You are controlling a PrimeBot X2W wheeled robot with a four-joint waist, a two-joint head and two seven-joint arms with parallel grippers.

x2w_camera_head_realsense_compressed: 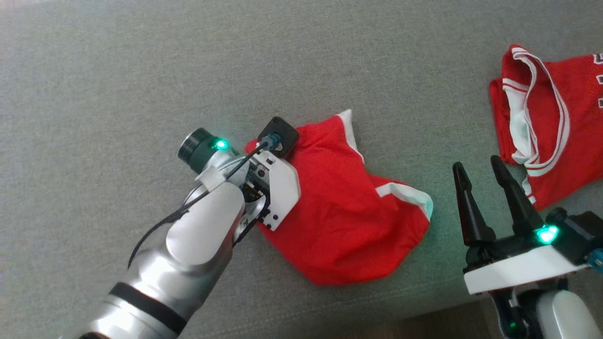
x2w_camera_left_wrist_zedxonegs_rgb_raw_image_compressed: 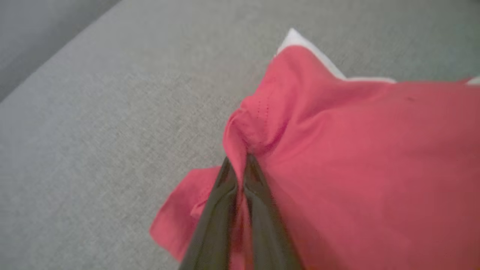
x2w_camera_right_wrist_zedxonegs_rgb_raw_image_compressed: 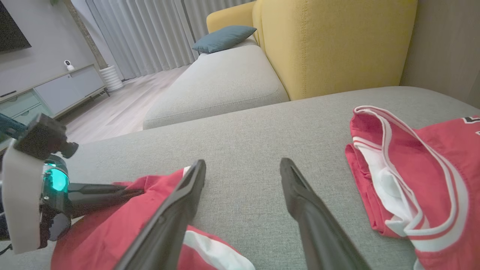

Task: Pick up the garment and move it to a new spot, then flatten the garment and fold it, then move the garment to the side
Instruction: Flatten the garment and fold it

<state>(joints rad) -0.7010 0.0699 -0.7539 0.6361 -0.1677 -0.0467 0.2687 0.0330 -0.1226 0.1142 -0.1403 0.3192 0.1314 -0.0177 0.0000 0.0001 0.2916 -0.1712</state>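
The garment (x2w_camera_head_realsense_compressed: 344, 212) is red with white trim and lies crumpled in the middle of a grey sofa seat (x2w_camera_head_realsense_compressed: 141, 70). My left gripper (x2w_camera_left_wrist_zedxonegs_rgb_raw_image_compressed: 238, 161) is shut on a pinched fold at the garment's (x2w_camera_left_wrist_zedxonegs_rgb_raw_image_compressed: 356, 150) left edge. In the head view the left wrist (x2w_camera_head_realsense_compressed: 273, 183) covers that spot. The right wrist view shows the left gripper (x2w_camera_right_wrist_zedxonegs_rgb_raw_image_compressed: 131, 193) closed in the red cloth (x2w_camera_right_wrist_zedxonegs_rgb_raw_image_compressed: 101, 232). To the garment's right, my right gripper (x2w_camera_head_realsense_compressed: 478, 165) stands open and holds nothing. Its fingers (x2w_camera_right_wrist_zedxonegs_rgb_raw_image_compressed: 172, 210) hover just above the seat.
A second red jersey (x2w_camera_head_realsense_compressed: 556, 127) with white stripes lies bunched at the right of the seat (x2w_camera_right_wrist_zedxonegs_rgb_raw_image_compressed: 431, 176). The seat's front edge and wooden floor (x2w_camera_head_realsense_compressed: 424, 325) are at the bottom. A yellow sofa back (x2w_camera_right_wrist_zedxonegs_rgb_raw_image_compressed: 330, 45) and another grey seat with a blue cushion (x2w_camera_right_wrist_zedxonegs_rgb_raw_image_compressed: 223, 37) stand beyond.
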